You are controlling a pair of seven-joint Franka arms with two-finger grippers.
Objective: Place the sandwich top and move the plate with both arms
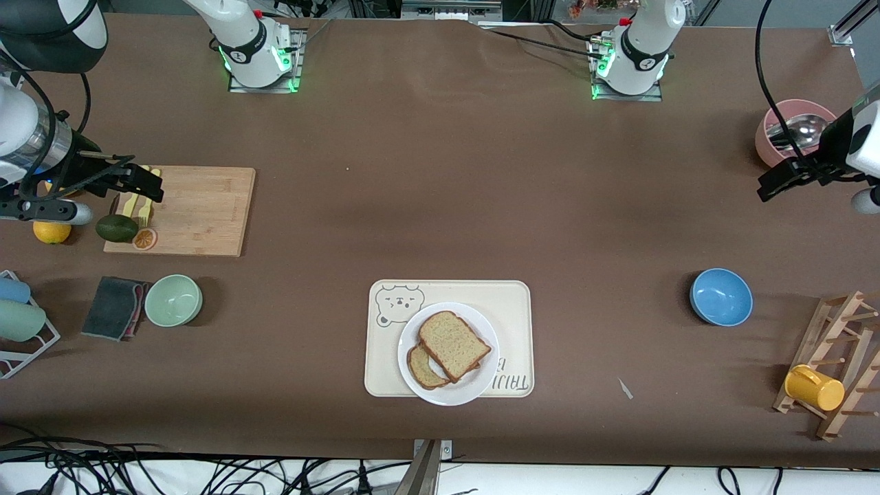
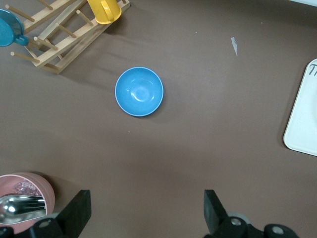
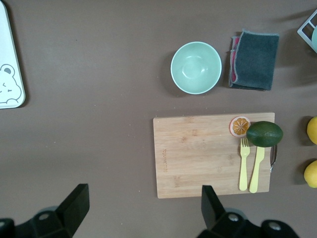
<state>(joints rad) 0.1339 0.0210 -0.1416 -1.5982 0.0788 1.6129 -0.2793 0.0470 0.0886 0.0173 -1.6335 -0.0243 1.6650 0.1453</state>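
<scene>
The round white plate (image 1: 474, 393) rests on the cream bear-printed tray (image 1: 512, 302) near the table's front edge. On it the sandwich top (image 1: 455, 344), a plain speckled slice, lies partly over another bread slice (image 1: 421, 370). My right gripper (image 1: 141, 184) (image 3: 143, 193) hangs open and empty over the end of a wooden cutting board (image 1: 199, 210) (image 3: 198, 153), at the right arm's end of the table. My left gripper (image 1: 780, 182) (image 2: 147, 198) hangs open and empty over bare table beside a pink bowl (image 1: 773, 141), at the left arm's end. Both are well away from the plate.
An avocado (image 1: 117, 228), an orange slice (image 1: 144, 239) and a yellow fork and knife lie on the board. A green bowl (image 1: 173, 300) and a grey cloth (image 1: 113, 307) sit nearer the camera. A blue bowl (image 1: 720, 296) and a wooden rack (image 1: 835, 357) with a yellow mug (image 1: 815, 387) stand at the left arm's end.
</scene>
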